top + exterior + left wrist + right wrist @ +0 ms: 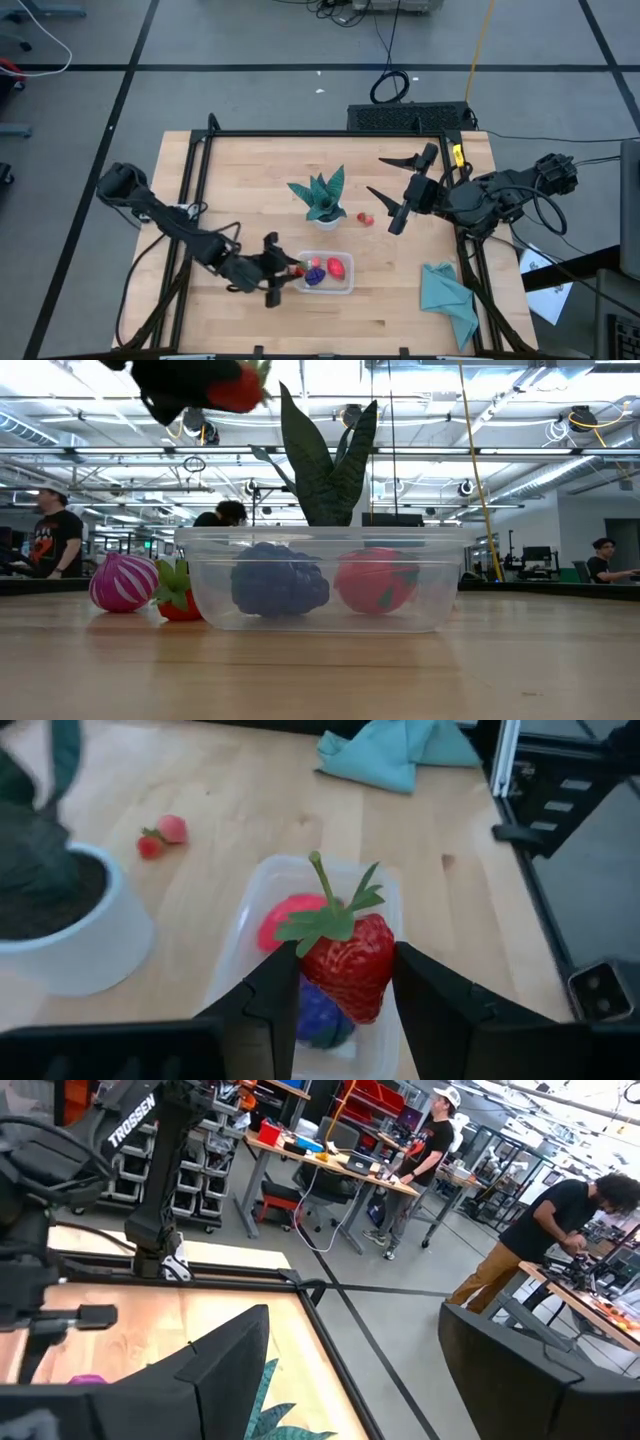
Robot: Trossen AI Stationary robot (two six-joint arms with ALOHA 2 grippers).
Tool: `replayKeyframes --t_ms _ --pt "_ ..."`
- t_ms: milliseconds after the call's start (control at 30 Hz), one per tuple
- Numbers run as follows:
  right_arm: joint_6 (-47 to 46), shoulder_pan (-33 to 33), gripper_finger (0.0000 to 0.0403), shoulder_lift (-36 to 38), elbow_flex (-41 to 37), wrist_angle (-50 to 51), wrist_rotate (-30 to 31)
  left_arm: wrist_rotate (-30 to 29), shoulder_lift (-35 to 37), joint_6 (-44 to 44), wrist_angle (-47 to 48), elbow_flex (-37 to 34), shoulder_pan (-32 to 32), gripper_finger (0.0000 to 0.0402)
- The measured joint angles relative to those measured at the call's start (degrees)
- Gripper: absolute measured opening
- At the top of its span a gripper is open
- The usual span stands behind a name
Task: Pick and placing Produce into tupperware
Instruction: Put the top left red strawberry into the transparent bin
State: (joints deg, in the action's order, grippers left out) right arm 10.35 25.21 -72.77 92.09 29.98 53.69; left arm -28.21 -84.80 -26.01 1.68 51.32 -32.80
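Note:
My left gripper (288, 268) is shut on a red strawberry (348, 960) and hangs over the left end of the clear tupperware (345, 287). A dark purple piece (280, 582) and a larger red piece (378, 580) lie inside the tupperware. In the low view a pink-purple ball (123, 582) and another strawberry (178, 595) rest on the table by the tupperware's left end. Two small red and pink pieces (365, 217) lie farther back. My right gripper (376, 177) waits open, high over the table's far right part. My left gripper pinches the strawberry by its two red sides (312, 965) between its two fingers (275, 990). The fingers come slanting down from the table's left. The strawberry is lifted clear above the tupperware, its green leafy top (335, 915) pointing away from the gripper.
A teal spiky plant in a white pot (322, 198) stands just beyond the tupperware. A teal cloth (448, 295) lies at the near right. Black frame rails (195, 180) run along the table's sides. People are in the room behind.

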Motion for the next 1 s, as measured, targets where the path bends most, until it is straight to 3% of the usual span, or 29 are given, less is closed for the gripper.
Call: replayKeyframes --t_ms 500,1000 --pt "0.00 0.00 0.0281 0.00 0.00 0.24 0.00 7.24 -11.97 -9.00 10.48 9.94 4.36 0.0138" --pt "-0.20 0.00 0.0281 0.00 0.00 0.72 -0.01 7.93 -16.43 -8.68 14.78 9.84 7.86 0.0138"
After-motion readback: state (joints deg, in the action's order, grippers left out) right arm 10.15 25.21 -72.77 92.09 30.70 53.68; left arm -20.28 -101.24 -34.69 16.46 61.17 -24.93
